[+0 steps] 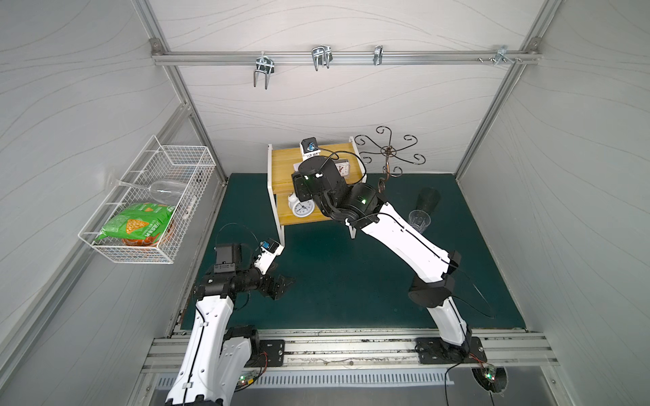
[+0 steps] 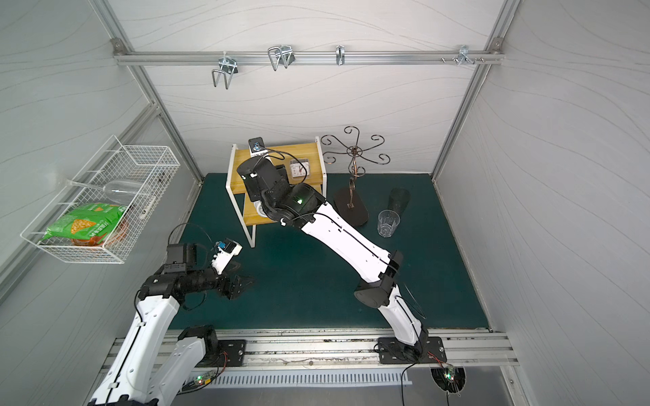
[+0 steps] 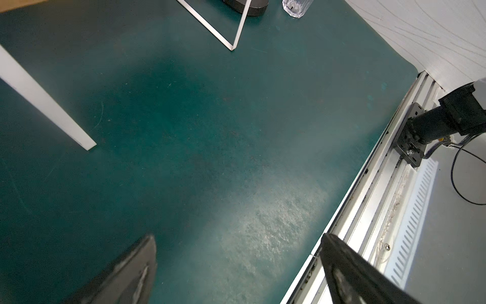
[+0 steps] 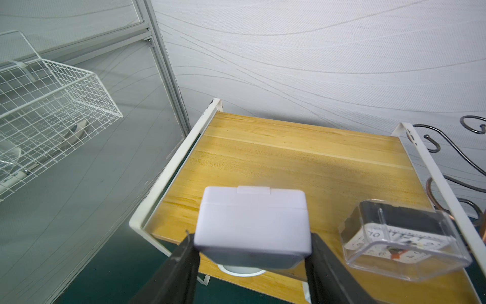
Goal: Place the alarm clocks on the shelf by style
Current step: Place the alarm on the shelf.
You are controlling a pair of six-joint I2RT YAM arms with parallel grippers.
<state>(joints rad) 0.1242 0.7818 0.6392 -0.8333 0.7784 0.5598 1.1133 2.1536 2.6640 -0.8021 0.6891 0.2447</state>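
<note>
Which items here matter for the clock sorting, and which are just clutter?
Job: shelf, white square clock in the right pincer, clear square clock, round bell clock.
Clutter: wire basket, chip bag, wine glass, drinking glass, curly hook stand.

Left claw (image 3: 238, 238): two dark fingers (image 3: 131, 276) spread wide above the green counter (image 3: 210, 131). White shelf (image 3: 39, 97) legs stand on the counter. Past them are a dark stand base (image 3: 252, 6) and a clear drinking glass (image 3: 294, 6), both cut off by the frame edge. An aluminium rail (image 3: 368, 210) borders the counter, with a black arm mount (image 3: 413, 147) bolted on it.
</note>
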